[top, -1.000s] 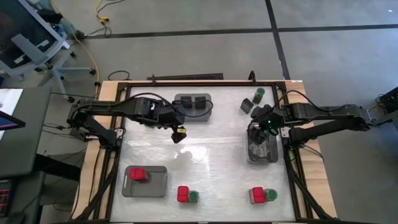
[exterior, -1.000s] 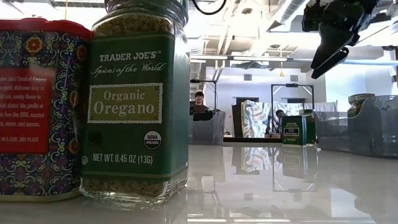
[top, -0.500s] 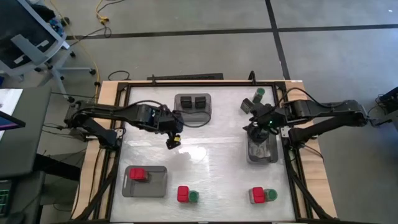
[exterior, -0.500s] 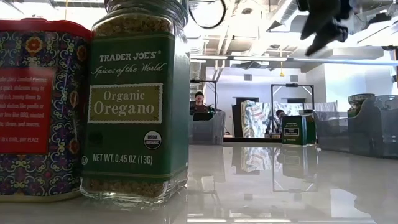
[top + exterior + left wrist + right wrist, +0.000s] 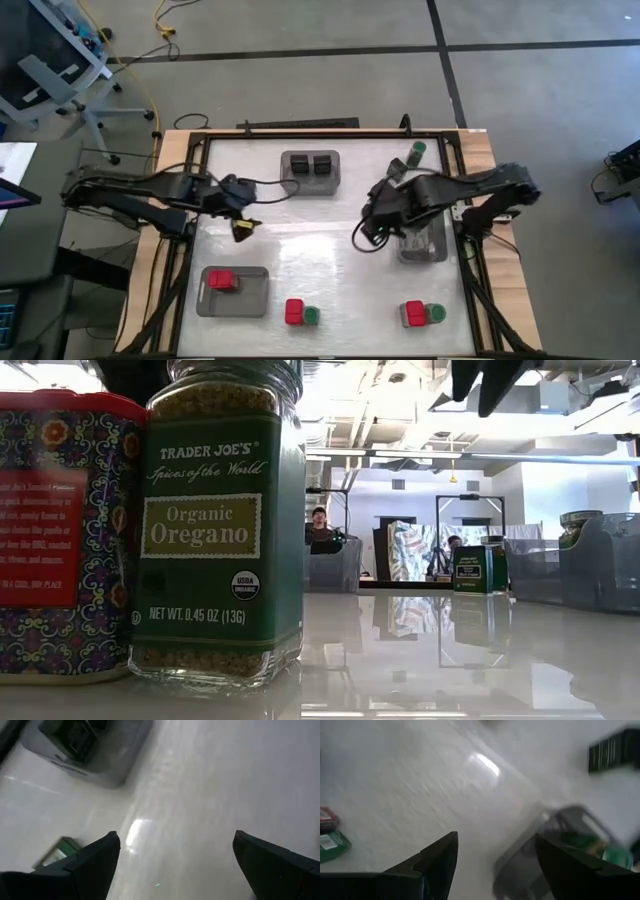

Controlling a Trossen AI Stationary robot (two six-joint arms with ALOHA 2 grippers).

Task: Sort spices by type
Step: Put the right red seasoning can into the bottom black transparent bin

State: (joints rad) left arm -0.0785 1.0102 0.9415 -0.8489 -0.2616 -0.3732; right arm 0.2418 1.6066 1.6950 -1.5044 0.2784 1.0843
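While both arms hang above the white table, we record the following.

Readable label: on the glass jar nearest the low camera we read "TRADER JOE'S", "Spices of the World", "Organic Oregano", a USDA Organic seal and "NET WT. 0.45 OZ (13G)"; dried green herb shows through the glass above and below the green label.

Red tin: a red tin with a floral pattern and a red panel of small print that we cannot read stands touching that jar.

Far label: a green-labelled jar stands far across the table; we cannot read its writing.

Black cubes: we see two black spice boxes side by side in the grey tray at the far middle.

Red in tray: one red box lies in the grey tray at the near left.

Loose pairs: a red box touches a green-lidded jar at the near edge; a second red box touches a second green-lidded jar further right.

Far right: a green-lidded jar stands by the far right corner.

Right tray: a grey tray holds a green-lidded jar, blurred in the wrist view.

Left gripper: we find the left gripper spread wide and holding nothing, over bare table on the left.

Right gripper: the right gripper has its fingers apart with nothing between them, just beside the right tray.
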